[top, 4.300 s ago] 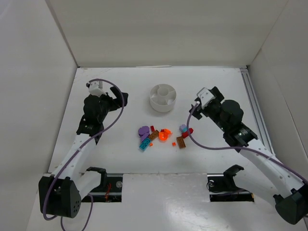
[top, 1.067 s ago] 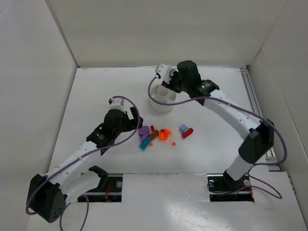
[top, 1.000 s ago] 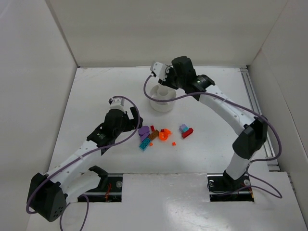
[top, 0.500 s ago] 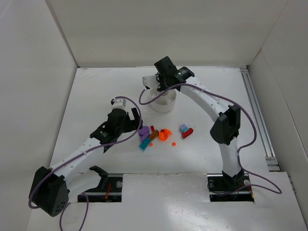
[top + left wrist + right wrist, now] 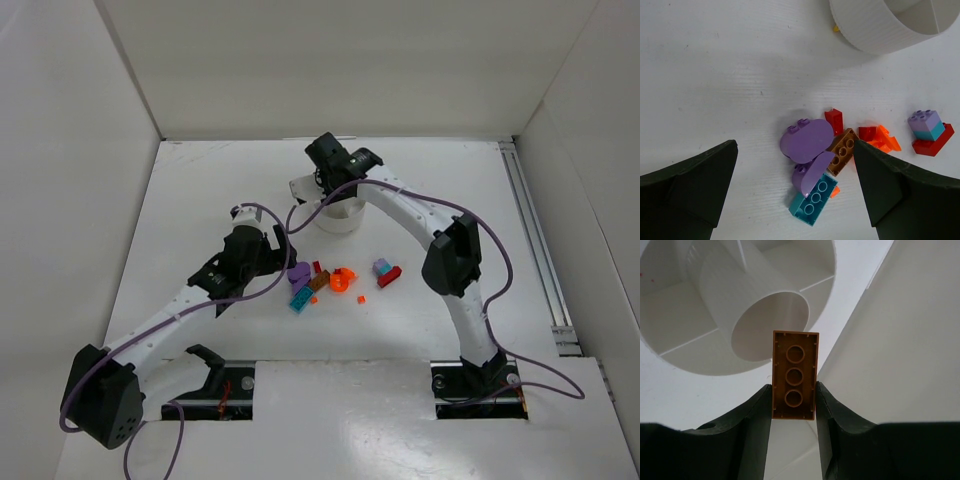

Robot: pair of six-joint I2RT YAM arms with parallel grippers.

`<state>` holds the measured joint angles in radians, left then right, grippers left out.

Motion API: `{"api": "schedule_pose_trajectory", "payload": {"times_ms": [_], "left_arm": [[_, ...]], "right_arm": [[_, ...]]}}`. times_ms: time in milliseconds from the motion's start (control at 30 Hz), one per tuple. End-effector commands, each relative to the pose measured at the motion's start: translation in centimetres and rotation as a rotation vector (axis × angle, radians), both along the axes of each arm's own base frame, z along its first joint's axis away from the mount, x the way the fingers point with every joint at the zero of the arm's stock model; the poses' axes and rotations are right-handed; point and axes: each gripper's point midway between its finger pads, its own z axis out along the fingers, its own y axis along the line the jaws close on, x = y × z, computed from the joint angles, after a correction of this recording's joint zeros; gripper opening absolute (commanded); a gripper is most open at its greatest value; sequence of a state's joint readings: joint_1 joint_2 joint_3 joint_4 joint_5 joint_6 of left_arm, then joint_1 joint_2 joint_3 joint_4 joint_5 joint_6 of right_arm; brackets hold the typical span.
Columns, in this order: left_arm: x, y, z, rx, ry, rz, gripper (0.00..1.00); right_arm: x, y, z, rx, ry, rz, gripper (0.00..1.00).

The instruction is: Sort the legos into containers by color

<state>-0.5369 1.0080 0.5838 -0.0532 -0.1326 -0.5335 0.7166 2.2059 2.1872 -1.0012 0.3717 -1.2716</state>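
The legos lie in a loose pile on the table: two purple rounded pieces (image 5: 807, 140), a teal brick (image 5: 814, 200), a brown brick (image 5: 842, 156), orange bits (image 5: 885, 140) and a lilac-and-teal stack on a red piece (image 5: 927, 131). My left gripper (image 5: 795, 150) hangs open above the purple pieces, fingers wide on either side. My right gripper (image 5: 793, 400) is shut on another brown brick (image 5: 794, 382), held above the white dish (image 5: 690, 355) near its central well (image 5: 767, 330). From above, the right gripper (image 5: 325, 180) sits over the dish's (image 5: 345, 218) middle and the left gripper (image 5: 280, 262) is beside the pile (image 5: 320, 280).
White walls box in the table on the left, back and right. The right arm arches from its base over the pile's right side to the dish. A tiny yellow speck (image 5: 836, 28) lies at the dish's foot. One small orange bit (image 5: 361, 298) sits apart from the pile.
The right arm, holding the brown brick, has swung left to the dish. The left arm has edged slightly toward the pile.
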Motion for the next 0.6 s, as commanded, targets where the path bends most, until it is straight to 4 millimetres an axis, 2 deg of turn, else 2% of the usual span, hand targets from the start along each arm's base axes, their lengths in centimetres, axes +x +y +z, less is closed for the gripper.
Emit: {"api": "schedule_pose_trajectory", "payload": {"times_ms": [0, 200, 300, 467, 567], "left_arm": [[0.6, -0.5, 1.3, -0.019, -0.035, -0.007, 1.0], [0.6, -0.5, 1.3, -0.019, -0.035, -0.007, 1.0], [0.6, -0.5, 1.3, -0.019, -0.035, -0.007, 1.0], [0.6, -0.5, 1.3, -0.019, -0.035, -0.007, 1.0], [0.6, -0.5, 1.0, -0.014, -0.027, -0.007, 1.0]], "right_arm": [[0.3, 0.8, 1.0, -0.009, -0.035, 0.008, 0.34], [0.1, 1.4, 0.0, -0.015, -0.016, 0.022, 0.41], [0.2, 1.5, 0.3, -0.009, -0.023, 0.022, 0.48], [-0.1, 2.4, 0.4, 0.018, -0.015, 0.037, 0.67], [-0.1, 2.8, 1.6, 0.062, -0.038, 0.037, 0.69]]}}
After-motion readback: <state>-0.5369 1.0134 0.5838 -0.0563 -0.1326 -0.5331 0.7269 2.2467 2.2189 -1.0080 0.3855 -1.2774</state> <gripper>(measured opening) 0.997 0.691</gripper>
